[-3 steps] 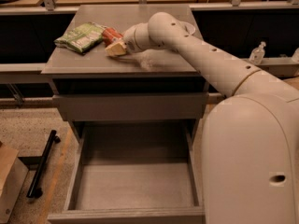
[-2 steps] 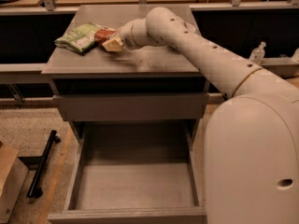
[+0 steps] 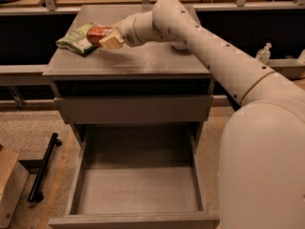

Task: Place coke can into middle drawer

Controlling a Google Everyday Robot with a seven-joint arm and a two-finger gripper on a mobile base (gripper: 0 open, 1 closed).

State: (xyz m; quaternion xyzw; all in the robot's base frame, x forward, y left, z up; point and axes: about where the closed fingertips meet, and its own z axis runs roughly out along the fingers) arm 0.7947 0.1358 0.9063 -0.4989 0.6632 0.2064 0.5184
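Observation:
The coke can point(image 3: 95, 33) is red and is held on its side above the back left of the cabinet top point(image 3: 143, 61), against the green crisp bag. My gripper point(image 3: 106, 37) is at the can's right end, with its pale fingers point(image 3: 111, 41) closed around it. The arm reaches in from the right across the cabinet top. The middle drawer point(image 3: 138, 187) is pulled open below, showing a bare grey floor and low side walls. It is well below and in front of the gripper.
A green crisp bag point(image 3: 75, 39) lies at the cabinet's left rear corner. A closed grey drawer front point(image 3: 133, 109) sits above the open drawer. A black bar point(image 3: 43, 168) and a cardboard box point(image 3: 9, 187) lie on the floor at left. A small bottle point(image 3: 264, 54) stands at right.
The gripper has moved left across the cabinet top toward the crisp bag, and the coke can has moved left with it. The drawer has not moved.

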